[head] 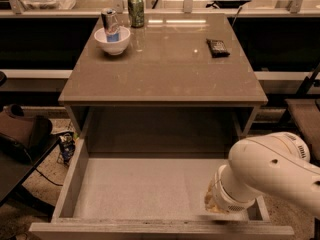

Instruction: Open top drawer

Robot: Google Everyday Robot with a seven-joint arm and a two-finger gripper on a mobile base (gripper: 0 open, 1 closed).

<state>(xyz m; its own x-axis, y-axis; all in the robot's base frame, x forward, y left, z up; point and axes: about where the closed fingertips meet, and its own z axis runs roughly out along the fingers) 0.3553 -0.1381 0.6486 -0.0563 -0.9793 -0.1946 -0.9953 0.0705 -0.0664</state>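
Observation:
The top drawer (75,174) is pulled far out from under the grey-taupe cabinet top, showing its pale grey empty interior (145,189). Its front edge runs along the bottom of the view; the handle is out of view. My white arm (265,169) reaches down at the lower right, over the drawer's front right corner. The gripper (220,211) is at the drawer's front edge there, mostly hidden behind the wrist. The two narrower drawers are out of view.
On the cabinet top (165,69) stand a white bowl (112,40) with a can in it, a green can (135,10) and a small dark object (218,47). A dark bag (20,131) lies on the floor at left; furniture stands at right.

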